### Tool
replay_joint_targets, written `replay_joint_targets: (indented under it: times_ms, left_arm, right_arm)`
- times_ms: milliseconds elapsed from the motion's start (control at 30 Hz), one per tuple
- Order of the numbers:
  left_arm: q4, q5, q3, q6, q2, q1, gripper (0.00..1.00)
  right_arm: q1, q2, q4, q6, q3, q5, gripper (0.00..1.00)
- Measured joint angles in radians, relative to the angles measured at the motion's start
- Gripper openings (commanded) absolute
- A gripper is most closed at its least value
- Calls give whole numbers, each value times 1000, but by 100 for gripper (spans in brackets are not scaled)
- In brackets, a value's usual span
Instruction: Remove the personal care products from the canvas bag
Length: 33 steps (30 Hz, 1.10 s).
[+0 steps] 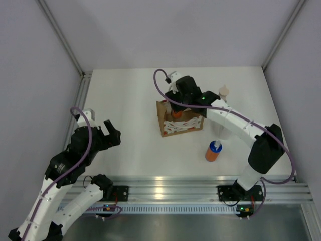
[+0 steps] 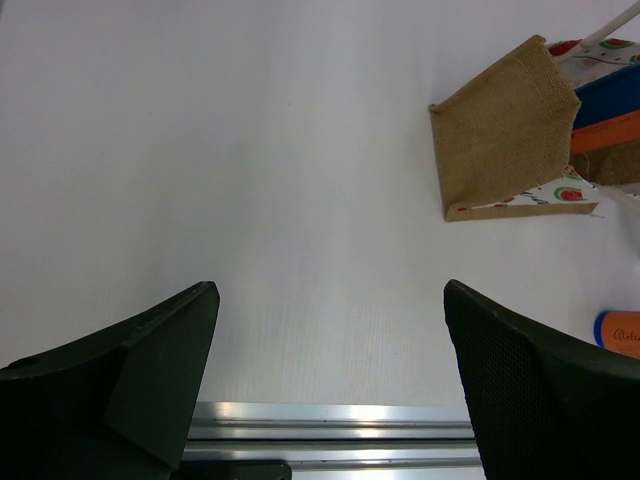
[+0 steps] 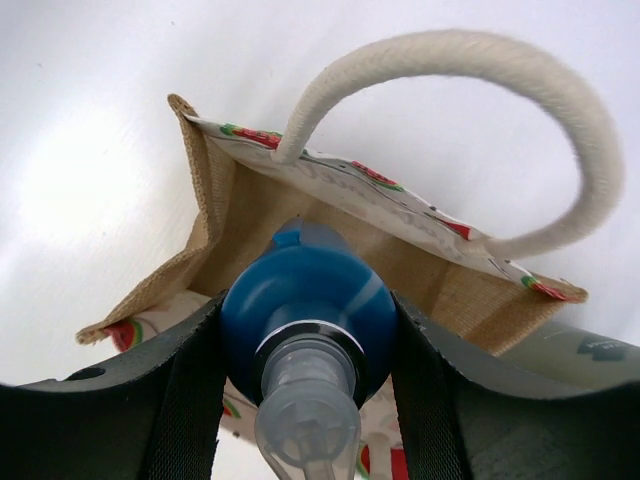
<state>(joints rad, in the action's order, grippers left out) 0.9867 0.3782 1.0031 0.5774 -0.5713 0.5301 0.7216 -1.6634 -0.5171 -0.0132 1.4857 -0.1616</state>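
Partly hidden: orange bottle (image 3: 300,305) sunk in the canvas bag (image 3: 250,215); its glossy blue top and some of its orange body show.
Grip: right gripper (image 3: 308,315) clamps that top; left gripper (image 2: 328,292) gapes, empty.
Bag: coarse weave, rope handle (image 3: 560,110), mid-table.

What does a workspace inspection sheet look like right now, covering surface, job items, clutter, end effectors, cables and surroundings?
Surface: white tabletop, no spills seen.
Job's things: tan-brown boxy canvas bag upright mid-table; orange bottle with blue pump top at the bag's opening, gripped; second orange bottle with blue-and-white top standing on the table right of the bag; tall bottle with cream cap partly hidden behind the right arm.
Clutter: nothing seen.
Grippers: left end effector open, empty, over bare table; right end effector shut on the blue-topped bottle.
Cables: purple cables looped on both arms.
Surroundings: pale panel walls; aluminium rail at the near edge.
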Motion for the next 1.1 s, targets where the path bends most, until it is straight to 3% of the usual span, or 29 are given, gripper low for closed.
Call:
replay_joint_targets:
  times_ms: [533,1100]
  left_arm:
    - [0,43,-9,23,57,-19,98]
    - [0,58,-11,27,84,-46,98]
  right_arm:
    - [20,58,-113,41,233,28,0]
    - [225,19,-164,41,369,58,0]
